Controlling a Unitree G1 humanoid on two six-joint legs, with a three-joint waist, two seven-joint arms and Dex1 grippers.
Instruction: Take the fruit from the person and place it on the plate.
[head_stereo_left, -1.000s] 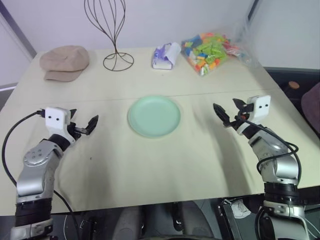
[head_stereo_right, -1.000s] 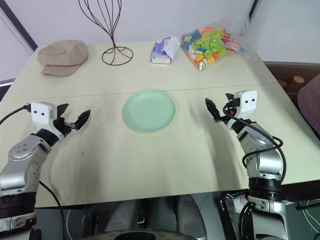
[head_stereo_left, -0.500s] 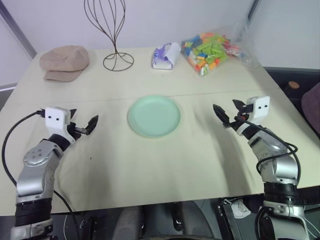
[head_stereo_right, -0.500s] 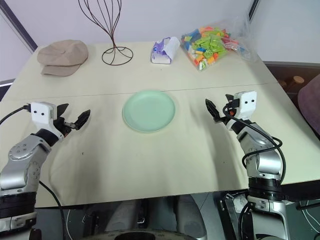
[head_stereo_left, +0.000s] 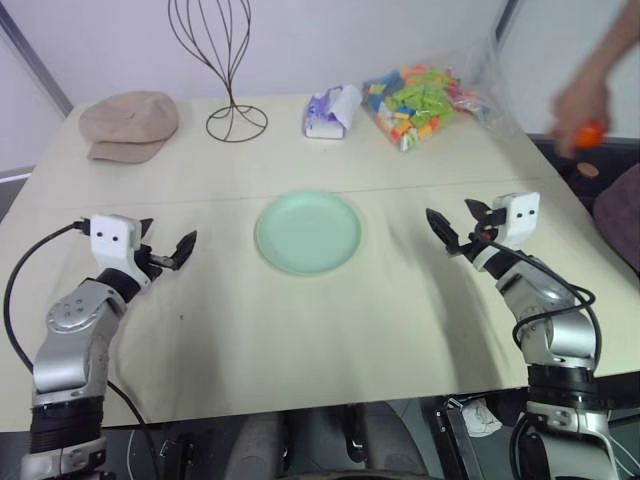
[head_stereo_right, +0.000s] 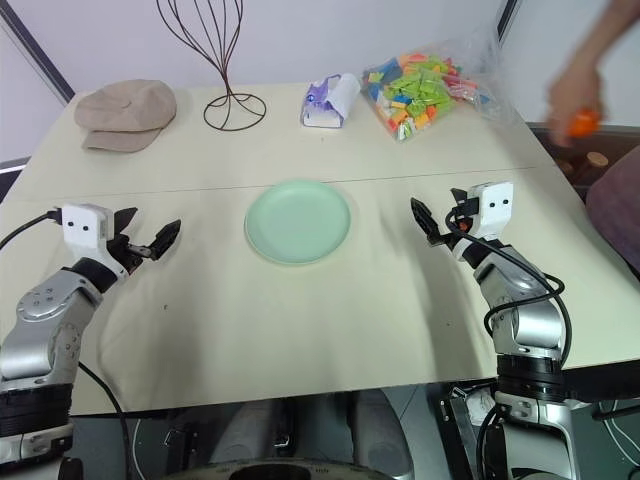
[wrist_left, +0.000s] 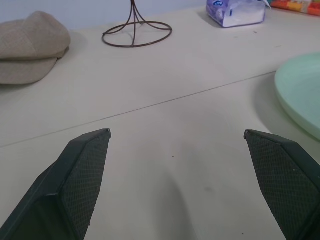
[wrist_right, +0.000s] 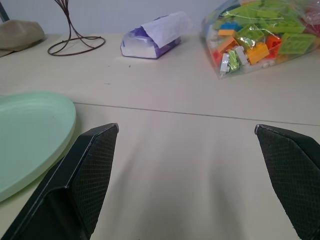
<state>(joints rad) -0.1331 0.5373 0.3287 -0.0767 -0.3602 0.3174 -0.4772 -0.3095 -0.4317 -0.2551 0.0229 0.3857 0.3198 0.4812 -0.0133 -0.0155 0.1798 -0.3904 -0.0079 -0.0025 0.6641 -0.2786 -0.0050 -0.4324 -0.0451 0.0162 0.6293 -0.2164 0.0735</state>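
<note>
Orange fruit (head_stereo_right: 583, 123) in person's hand (head_stereo_right: 566, 95), unmarked mint plate (head_stereo_left: 308, 232)

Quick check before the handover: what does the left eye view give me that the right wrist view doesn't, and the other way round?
Left eye view alone: the person's hand bringing the fruit in past the table's right side, the tan cap, and both grippers, left gripper and right gripper, open and apart from the plate. Right wrist view alone: a close look along the right gripper's fingers. Shared: the plate, the bag of blocks, the tissue pack and the wire stand.
</note>
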